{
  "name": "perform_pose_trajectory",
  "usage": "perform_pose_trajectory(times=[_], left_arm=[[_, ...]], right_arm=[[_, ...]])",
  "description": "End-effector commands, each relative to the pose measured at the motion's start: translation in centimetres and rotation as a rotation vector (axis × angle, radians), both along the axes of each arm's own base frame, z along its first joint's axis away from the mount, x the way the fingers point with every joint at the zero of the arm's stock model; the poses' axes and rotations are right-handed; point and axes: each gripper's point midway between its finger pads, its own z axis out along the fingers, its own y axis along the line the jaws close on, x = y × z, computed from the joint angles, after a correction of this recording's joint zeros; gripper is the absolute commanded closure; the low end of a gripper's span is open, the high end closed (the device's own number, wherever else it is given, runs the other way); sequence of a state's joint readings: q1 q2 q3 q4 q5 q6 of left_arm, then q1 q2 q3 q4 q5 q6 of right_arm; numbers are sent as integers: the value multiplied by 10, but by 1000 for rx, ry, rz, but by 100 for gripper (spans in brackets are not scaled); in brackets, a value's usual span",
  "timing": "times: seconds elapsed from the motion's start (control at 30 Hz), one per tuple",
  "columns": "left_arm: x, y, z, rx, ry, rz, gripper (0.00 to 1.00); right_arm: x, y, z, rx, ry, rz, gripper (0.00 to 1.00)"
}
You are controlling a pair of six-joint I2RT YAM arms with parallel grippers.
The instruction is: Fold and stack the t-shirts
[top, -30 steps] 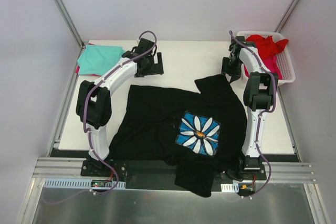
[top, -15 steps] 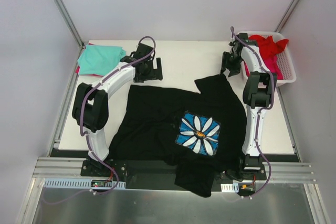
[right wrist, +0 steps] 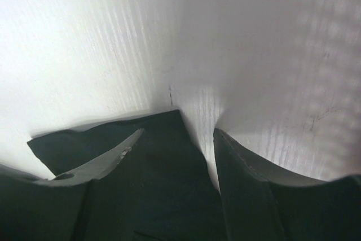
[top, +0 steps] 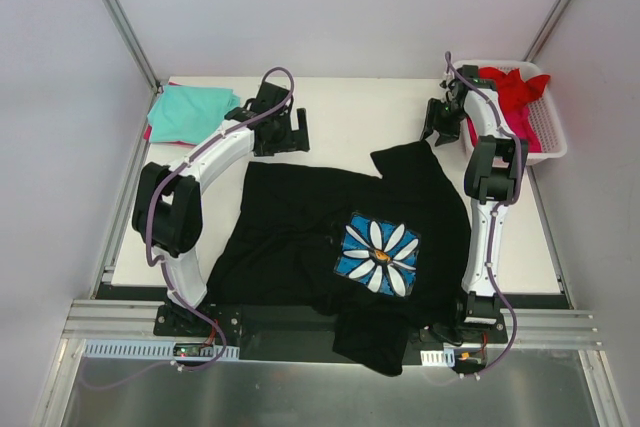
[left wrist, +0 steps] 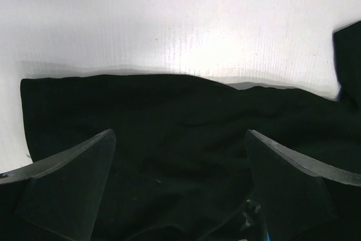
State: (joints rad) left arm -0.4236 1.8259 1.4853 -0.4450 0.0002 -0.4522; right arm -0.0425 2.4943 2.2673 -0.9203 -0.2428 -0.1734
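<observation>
A large black t-shirt [top: 300, 227] with a white-and-blue flower print [top: 378, 253] lies spread on the table, its lower part hanging over the near edge. My left gripper [top: 287, 134] hovers open over the shirt's far left edge [left wrist: 169, 111]; in the left wrist view the left gripper [left wrist: 179, 134] has its jaws wide apart with only cloth below. My right gripper [top: 438, 130] is over the shirt's far right corner [right wrist: 163, 162]; in the right wrist view the right gripper [right wrist: 178, 131] is open part way and holds nothing. A folded teal t-shirt [top: 190, 112] lies far left.
A white slotted basket [top: 548, 142] stands at the far right corner with red t-shirts [top: 510, 87] in it, close to the right arm's wrist. White table [top: 350, 117] shows between the two grippers. Metal frame posts rise at both far corners.
The left arm's elbow has swung a little to the left and the right wrist has edged toward the far side. Both grippers keep the same opening; the black shirt has not moved.
</observation>
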Motion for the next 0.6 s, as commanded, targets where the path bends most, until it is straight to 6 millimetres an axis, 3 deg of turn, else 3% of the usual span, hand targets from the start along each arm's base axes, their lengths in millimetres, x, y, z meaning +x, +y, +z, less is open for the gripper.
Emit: perform_pose_trajectory(times=[0.0,0.43,0.57], left_arm=[[1,-1,24,-35,-56,-22,1],[-1,-3,17,-44,-31,-19,1],[-2,-2,19,-42,-35,-18,1]], right_arm=[[8,-13,0,48,-7,-60,46],[-6,15,1,100,37,-49,48],[-10,24,-2,99,50,-38,53]])
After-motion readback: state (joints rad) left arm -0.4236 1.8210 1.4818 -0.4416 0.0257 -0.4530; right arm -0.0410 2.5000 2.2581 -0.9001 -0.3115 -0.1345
